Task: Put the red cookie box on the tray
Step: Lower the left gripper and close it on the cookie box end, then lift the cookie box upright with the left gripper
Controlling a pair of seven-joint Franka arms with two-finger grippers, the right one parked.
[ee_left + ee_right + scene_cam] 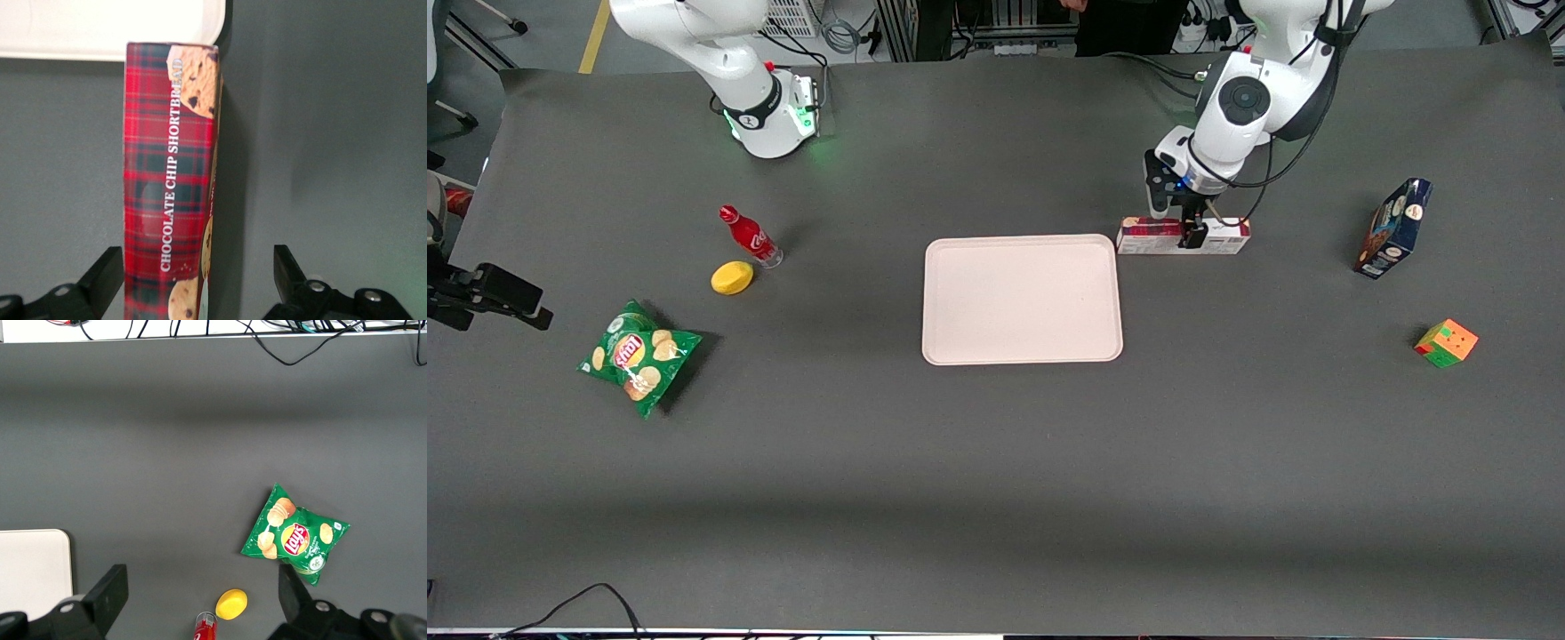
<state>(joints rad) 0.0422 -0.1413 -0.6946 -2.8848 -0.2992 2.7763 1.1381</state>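
Red cookie box (170,180) between open tool (197,280) fingers, w/ tray (1021,298) beside

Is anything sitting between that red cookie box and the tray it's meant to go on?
Nothing visible does. The red cookie box lies right beside the tray, near one corner, with only bare table between them. The tray's surface is bare. The gripper is open, down at the box, one finger at its side.
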